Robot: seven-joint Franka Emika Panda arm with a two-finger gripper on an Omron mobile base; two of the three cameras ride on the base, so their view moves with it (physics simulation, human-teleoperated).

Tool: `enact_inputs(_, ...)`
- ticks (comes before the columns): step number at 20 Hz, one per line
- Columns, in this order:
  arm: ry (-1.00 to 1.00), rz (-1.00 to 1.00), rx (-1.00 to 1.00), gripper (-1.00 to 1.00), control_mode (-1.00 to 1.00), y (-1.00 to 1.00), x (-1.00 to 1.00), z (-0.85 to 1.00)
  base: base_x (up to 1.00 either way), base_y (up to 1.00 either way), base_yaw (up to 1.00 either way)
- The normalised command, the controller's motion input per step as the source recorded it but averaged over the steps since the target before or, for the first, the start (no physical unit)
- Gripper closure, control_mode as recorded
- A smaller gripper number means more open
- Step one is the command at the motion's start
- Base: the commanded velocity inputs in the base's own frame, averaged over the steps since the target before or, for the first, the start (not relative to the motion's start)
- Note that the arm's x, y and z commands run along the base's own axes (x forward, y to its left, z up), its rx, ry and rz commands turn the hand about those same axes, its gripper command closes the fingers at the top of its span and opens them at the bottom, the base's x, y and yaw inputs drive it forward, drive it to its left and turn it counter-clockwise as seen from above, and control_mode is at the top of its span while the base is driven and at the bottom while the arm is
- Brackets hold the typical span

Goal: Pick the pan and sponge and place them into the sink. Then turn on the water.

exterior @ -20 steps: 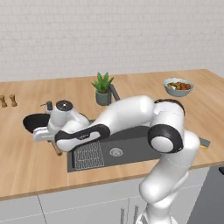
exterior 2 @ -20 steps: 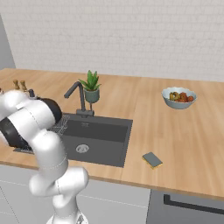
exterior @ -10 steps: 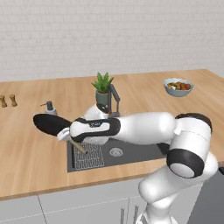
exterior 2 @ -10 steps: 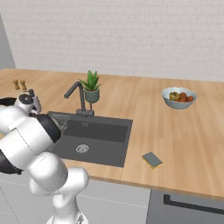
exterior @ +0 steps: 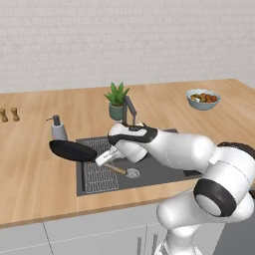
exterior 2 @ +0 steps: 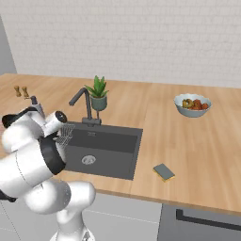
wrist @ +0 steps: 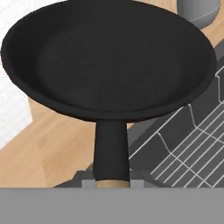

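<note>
gripper pinched on the pan handle, pan aloft over the sink rack's left edge

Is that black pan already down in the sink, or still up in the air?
In the air: the gripper holds the pan by its handle, above the sink rim and wire rack.

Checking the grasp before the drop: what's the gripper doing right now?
Gripper: closed on the pan's handle, holding it over the sink's left edge.

Wooden counter, sponge, fruit bowl, potted plant, soap dispenser, shakers
</note>
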Motion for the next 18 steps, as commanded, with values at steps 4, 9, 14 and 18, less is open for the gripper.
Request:
enact_inputs(4,0.02,0.26,0.03,1.0,-1.0,-0.52,0.71,0.24,0.0,0.0,0.0)
enact_inputs(9,-0.02,0.27,0.01,1.0,-1.0,-0.54,0.26,0.05,0.0,0.0,0.0)
enact_inputs(14,-0.15,0.25,-0.01,1.0,-1.0,-0.47,0.0,0.0,0.0,0.0,0.0)
enact_inputs(18,-0.18,0.2,0.0,1.0,-1.0,-0.53,-0.01,0.03,0.0,0.0,0.0)
